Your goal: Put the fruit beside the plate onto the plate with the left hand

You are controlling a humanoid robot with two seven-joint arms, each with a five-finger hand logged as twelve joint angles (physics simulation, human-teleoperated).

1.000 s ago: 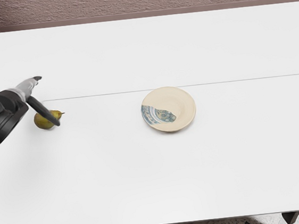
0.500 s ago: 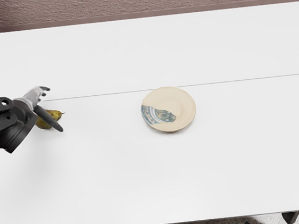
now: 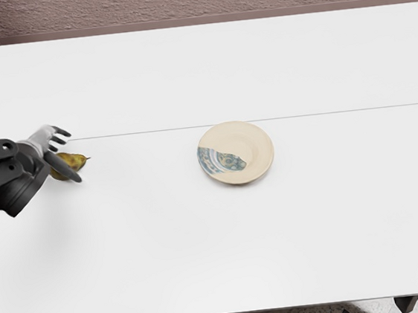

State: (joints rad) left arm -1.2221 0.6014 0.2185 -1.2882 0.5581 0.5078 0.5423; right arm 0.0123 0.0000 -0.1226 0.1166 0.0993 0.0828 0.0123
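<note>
A yellow-green pear [image 3: 72, 164] lies on the white table at the far left, its stem pointing right. My left hand [image 3: 57, 151] comes in from the left edge and hovers right over the pear, covering its left half. The fingers are spread and the thumb reaches down in front of the fruit; nothing is grasped. The cream plate [image 3: 252, 141] with a blue-grey pattern on its left part sits near the table's middle, well to the right of the pear. The right arm is out of view.
The white table [image 3: 217, 238] runs across the whole view, with a thin seam line behind the plate. A rough brown wall stands behind the far edge. A checkered floor shows below the near edge.
My left hand has dropped lower and drawn in over the pear, and its forearm has tilted flatter. The pear and plate have not moved.
</note>
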